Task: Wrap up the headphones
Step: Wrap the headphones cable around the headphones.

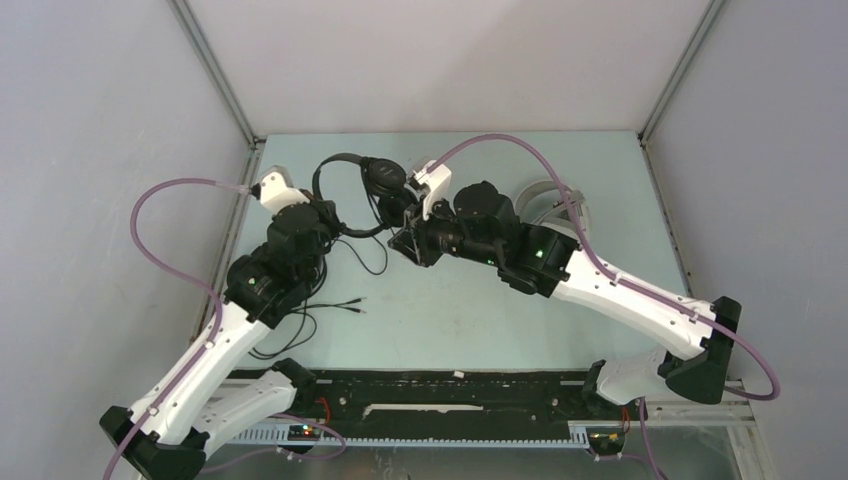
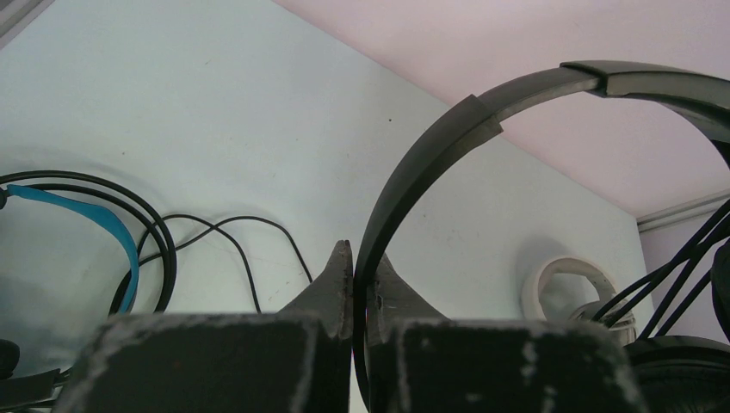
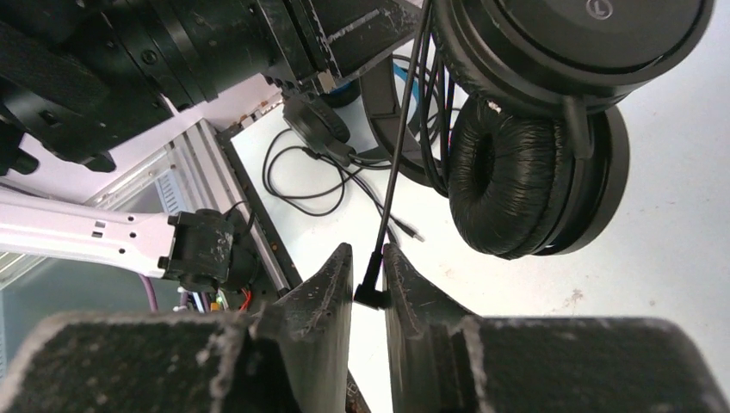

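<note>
The slim black headphones (image 1: 381,180) hang lifted at the back of the table. My left gripper (image 2: 360,258) is shut on their thin headband (image 2: 430,146), which rises in an arc between the fingers. Their two padded ear cups (image 3: 534,181) lie stacked together just beyond my right gripper (image 3: 368,267). That gripper is part open around the angled plug (image 3: 372,292) of the black cable (image 3: 400,146), which runs taut up to the cups. The white headphones (image 1: 548,197) lie at the back right. A black headset with a blue-lined band (image 2: 103,224) lies to the left.
Loose black cables (image 1: 325,312) with a jack end trail on the table beside the left arm. The enclosure's grey walls stand close at the left, right and back. Both arms (image 1: 520,250) meet over the back middle of the table.
</note>
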Controlling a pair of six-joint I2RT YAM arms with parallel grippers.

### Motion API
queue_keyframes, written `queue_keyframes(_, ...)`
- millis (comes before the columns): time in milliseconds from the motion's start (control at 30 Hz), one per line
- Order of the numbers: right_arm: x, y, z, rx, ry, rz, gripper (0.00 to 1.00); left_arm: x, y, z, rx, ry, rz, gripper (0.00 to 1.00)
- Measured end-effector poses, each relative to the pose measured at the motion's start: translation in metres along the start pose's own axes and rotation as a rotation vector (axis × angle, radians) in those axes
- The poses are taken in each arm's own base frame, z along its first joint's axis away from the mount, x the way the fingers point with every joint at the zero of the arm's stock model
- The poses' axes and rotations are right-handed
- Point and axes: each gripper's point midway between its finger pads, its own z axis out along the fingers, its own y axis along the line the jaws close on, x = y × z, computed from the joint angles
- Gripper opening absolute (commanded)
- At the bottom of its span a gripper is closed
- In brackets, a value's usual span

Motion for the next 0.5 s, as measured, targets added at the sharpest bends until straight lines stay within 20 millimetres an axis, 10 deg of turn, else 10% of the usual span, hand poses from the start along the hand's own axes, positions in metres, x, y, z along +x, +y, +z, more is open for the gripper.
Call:
queue_keyframes(233,0.006,-0.001,0.004,0.014,0.005,0.001,0.38,-0.002,0.001,-0.003,0.003,-0.004,-0.004,0.0)
queue_keyframes(500,-0.004,0.003,0.0,0.005,-0.035,-0.014,0.24,0.0,-0.002,-0.003,0.015,0.006,-0.013,0.0)
